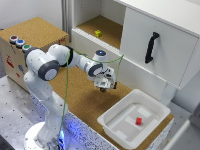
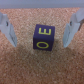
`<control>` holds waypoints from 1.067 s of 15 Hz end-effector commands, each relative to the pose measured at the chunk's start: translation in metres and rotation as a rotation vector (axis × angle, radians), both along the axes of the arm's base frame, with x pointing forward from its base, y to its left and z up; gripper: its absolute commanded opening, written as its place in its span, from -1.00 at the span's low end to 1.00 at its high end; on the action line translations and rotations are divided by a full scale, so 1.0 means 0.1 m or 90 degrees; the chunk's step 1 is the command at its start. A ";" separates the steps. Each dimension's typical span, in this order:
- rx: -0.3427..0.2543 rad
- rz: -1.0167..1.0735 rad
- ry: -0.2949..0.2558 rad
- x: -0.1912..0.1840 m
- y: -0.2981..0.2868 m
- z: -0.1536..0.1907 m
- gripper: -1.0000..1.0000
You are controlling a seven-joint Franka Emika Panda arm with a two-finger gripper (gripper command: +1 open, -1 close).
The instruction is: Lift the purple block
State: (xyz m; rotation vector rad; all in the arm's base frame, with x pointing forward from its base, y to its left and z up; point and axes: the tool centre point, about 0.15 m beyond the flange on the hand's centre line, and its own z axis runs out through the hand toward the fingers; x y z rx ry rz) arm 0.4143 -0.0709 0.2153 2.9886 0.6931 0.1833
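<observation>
The purple block [image 2: 43,37] looks smooth and matt, resting on a rough, speckled cork tabletop [image 1: 82,100]. On that cork, the white bin [image 1: 117,127] appears glossy plastic. The gripper's fingers [image 2: 73,27] seem dull grey.

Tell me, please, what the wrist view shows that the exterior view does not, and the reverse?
Only the wrist view clearly shows the purple block, lying between the open gripper's fingers and apart from them. Only the exterior view shows the white bin holding a red block, a yellow block on the shelf, the cabinet handle and three buttons. Both show the gripper over the cork surface.
</observation>
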 end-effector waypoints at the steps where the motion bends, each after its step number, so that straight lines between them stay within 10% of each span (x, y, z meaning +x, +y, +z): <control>1: -0.032 -0.031 -0.008 0.15 0.09 -0.24 -1.00; 16: -0.026 -0.313 -0.022 -0.08 -0.09 0.42 -1.00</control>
